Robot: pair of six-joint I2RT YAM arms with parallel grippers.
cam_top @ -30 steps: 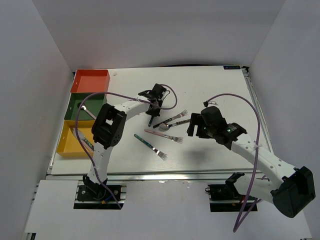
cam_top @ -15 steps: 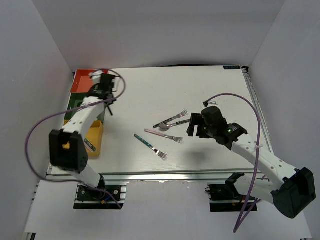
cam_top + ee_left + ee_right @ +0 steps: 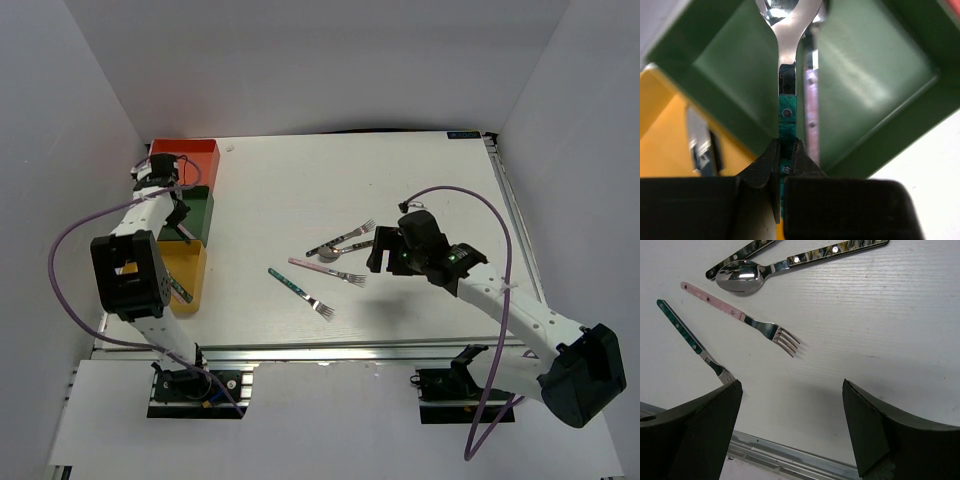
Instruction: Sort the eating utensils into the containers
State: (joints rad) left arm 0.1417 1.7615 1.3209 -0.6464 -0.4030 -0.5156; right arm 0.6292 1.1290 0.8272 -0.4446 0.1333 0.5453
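Left gripper point(image 3: 785, 148) holds utensil point(image 3: 787, 111) over green bin point(image 3: 865, 90).

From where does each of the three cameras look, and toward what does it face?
Top external: above and behind the bases, looking down on the white table; both arms show, left gripper over the dark green plastic bin, right gripper open.
Left wrist: on the left arm, looking into that bin; its fingers pinch a teal-handled spoon.
Right wrist: on the right arm, facing the table; its open fingers frame a pink-handled metal fork.
Shared: top and left wrist, the bin; top and right wrist, the fork.
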